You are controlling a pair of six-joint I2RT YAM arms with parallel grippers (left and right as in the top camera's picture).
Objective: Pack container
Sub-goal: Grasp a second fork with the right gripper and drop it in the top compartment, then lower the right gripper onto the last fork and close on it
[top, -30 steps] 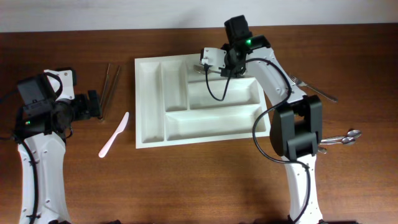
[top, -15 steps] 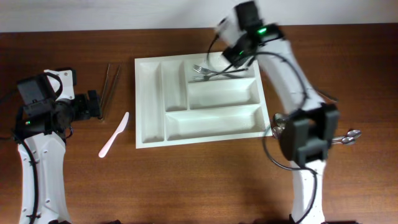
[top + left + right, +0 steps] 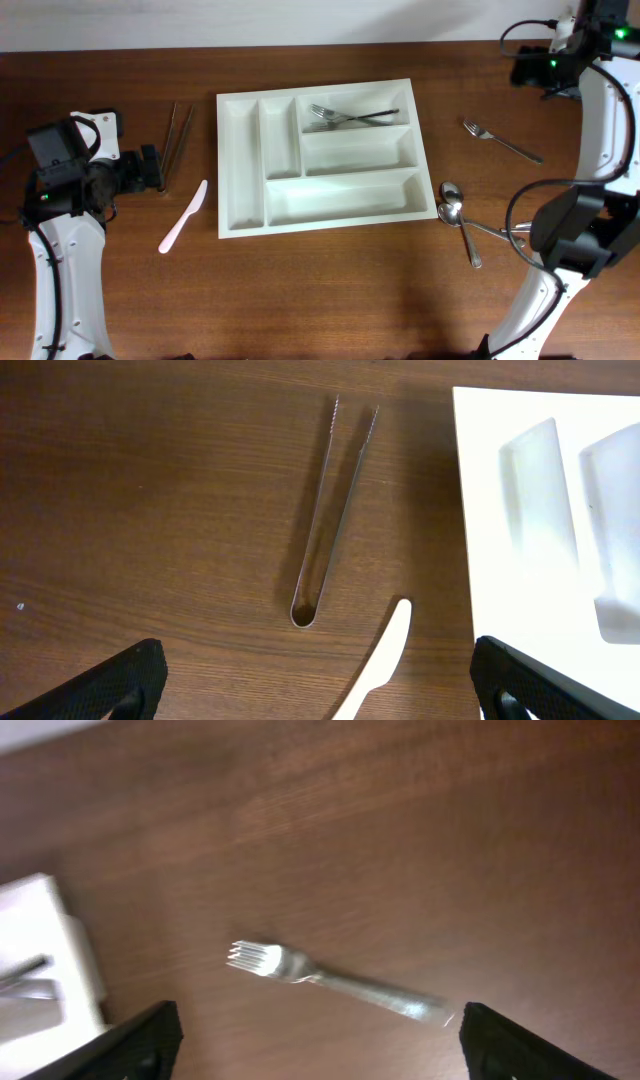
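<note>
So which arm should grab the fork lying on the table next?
Right, probably. Its open fingers hover over that fork, beside the container; the left arm sits on the other side, by the tongs.

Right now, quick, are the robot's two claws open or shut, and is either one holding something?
Left gripper: open, holding nothing.
Right gripper: open, holding nothing.

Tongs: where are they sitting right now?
In the overhead view the tongs lie on the table between the left gripper and the container, above the white plastic knife in the image.
</note>
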